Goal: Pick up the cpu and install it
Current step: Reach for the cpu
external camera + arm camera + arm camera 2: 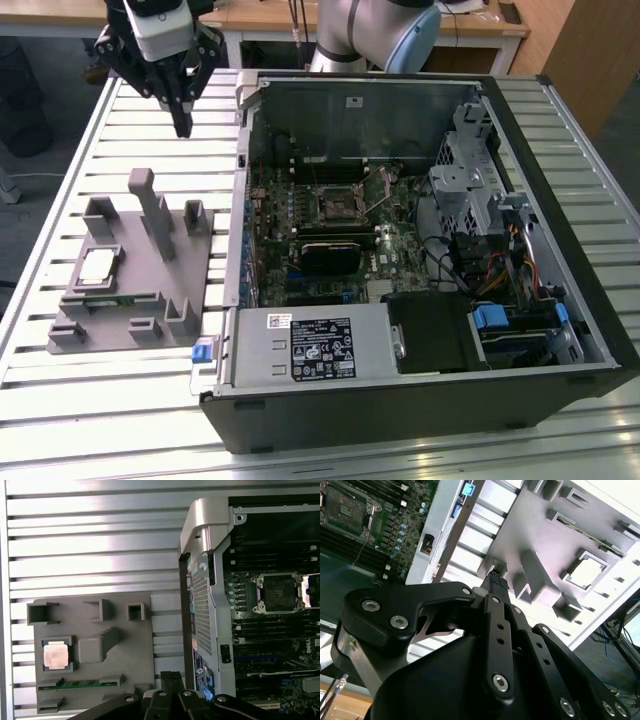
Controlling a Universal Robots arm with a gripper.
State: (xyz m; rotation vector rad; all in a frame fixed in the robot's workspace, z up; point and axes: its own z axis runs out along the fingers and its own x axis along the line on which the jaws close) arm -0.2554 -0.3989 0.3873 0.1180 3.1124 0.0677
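The chip is silver-white, its tray grey, the memory stick green, the gripper black, the table striped silver, the computer case black.

The cpu has a shiny, pale metal top; its holder is matt grey plastic; the table is ribbed, gleaming aluminium; the gripper is matt black.

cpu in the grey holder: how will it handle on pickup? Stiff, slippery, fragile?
Likely stiff: the cpu looks like a thin flat plate. Probably slippery, given its shiny metal top. It sits recessed in the grey holder, so a push probably won't slide it.
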